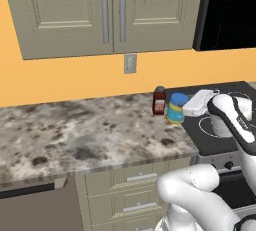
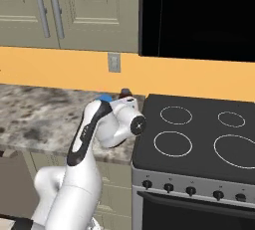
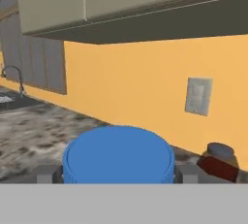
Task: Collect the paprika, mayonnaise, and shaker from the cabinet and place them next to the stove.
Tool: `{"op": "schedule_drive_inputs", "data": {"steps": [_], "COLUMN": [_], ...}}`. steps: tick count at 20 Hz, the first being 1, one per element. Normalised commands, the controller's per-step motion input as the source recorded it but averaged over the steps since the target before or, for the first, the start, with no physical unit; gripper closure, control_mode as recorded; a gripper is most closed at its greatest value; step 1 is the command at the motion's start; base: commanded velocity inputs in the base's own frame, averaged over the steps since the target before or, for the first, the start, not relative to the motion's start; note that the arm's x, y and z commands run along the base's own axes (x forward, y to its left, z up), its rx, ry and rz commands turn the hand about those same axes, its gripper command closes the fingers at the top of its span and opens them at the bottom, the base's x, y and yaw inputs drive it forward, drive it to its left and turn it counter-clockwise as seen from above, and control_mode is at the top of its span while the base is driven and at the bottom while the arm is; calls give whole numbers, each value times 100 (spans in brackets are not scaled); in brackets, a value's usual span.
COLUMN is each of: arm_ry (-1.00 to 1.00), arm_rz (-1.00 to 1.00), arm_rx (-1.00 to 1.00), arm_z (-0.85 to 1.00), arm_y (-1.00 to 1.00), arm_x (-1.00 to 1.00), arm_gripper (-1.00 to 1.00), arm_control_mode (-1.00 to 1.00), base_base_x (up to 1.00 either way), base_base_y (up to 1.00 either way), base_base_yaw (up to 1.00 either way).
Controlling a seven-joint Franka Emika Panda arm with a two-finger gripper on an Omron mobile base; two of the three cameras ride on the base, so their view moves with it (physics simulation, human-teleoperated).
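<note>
The claw [image 3: 118, 173] straddles the mayonnaise [image 1: 176, 108] on the countertop [image 1: 75, 135], fingers wide on either side; rigid, probably slick (maybe hefty), best gripped below the lid.

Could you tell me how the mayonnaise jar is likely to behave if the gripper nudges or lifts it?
The mayonnaise is short and wide, so it would probably slide rather than tip. Its ribbed blue lid may give the fingertips decent purchase. A push toward the paprika, standing close beside it, would likely knock that narrower bottle over.
</note>
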Motion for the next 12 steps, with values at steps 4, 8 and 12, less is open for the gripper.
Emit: {"op": "schedule_drive_inputs", "data": {"steps": [4,8,12], "arm_ry": [9,7,0], "arm_rz": [26,31,24], "arm_rx": [-13,-2,0], "arm_z": [-53,-57,-48], "arm_y": [-32,-40,-23], "arm_x": [68,65,49], "arm_gripper": [100,100,100], "arm_control_mode": [-100,-100,-100], "base_base_x": [0,0,0], "base_base_y": [0,0,0], "base_base_yaw": [0,0,0]}}
